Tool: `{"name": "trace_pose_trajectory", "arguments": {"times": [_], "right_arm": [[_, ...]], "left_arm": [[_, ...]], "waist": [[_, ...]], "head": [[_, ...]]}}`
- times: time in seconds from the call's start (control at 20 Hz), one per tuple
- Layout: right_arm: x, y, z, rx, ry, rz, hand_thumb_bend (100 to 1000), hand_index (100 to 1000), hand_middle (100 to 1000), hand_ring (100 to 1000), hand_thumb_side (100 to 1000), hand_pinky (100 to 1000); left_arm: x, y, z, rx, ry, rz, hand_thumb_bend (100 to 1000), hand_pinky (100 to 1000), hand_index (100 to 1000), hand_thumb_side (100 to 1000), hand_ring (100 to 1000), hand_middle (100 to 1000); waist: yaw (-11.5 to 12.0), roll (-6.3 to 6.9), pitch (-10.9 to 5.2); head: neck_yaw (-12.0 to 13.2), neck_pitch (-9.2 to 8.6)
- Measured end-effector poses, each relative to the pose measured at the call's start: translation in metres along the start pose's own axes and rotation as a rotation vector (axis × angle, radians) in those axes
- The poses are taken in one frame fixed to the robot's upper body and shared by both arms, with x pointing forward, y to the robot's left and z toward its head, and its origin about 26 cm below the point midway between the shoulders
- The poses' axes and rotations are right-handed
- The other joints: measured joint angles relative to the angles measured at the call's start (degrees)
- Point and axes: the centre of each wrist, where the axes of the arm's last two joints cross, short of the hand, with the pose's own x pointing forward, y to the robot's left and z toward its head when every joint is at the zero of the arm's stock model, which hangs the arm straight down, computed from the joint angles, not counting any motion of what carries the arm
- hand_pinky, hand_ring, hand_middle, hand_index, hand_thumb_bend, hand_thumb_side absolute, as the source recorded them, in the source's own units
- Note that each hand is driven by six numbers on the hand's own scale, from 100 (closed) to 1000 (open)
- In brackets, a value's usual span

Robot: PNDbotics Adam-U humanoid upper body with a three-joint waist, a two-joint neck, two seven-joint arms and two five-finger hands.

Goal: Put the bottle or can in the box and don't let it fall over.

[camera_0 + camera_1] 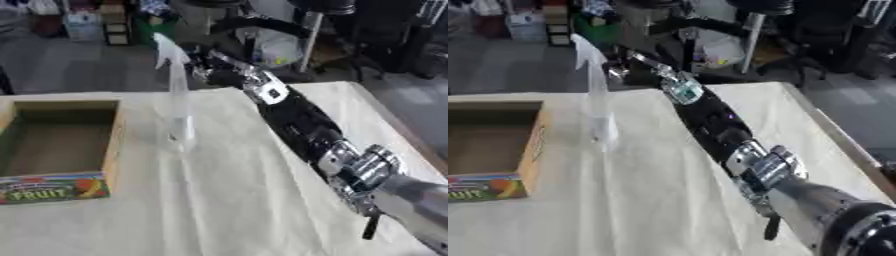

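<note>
The right hand (214,70) is reaching across the far edge of the surface (227,200), fingers open beside the top of the bottle (178,107). The bottle is standing upright on the cloth, just right of the box (112,145). Judging by this, the grasp is still to come, then a lift and a level carry left. The bottle is tall, slim, clear plastic; the box is open, empty wood with a fruit print.
</note>
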Motion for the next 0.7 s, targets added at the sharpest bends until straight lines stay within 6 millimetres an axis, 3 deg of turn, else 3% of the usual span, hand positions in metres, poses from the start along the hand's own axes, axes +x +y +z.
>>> {"name": "trace_pose_trajectory", "arguments": {"times": [0.7], "right_arm": [[-0.005, 0.014, -0.002, 0.028, 0.013, 0.009, 100, 1000, 1000, 1000, 449, 1000]], "left_arm": [[0.001, 0.002, 0.0, 0.016, -0.005, 0.002, 520, 740, 798, 574, 737, 601]], "waist": [[-0.5, 0.03, -0.11]], "head": [[0.0, 0.99]]}}
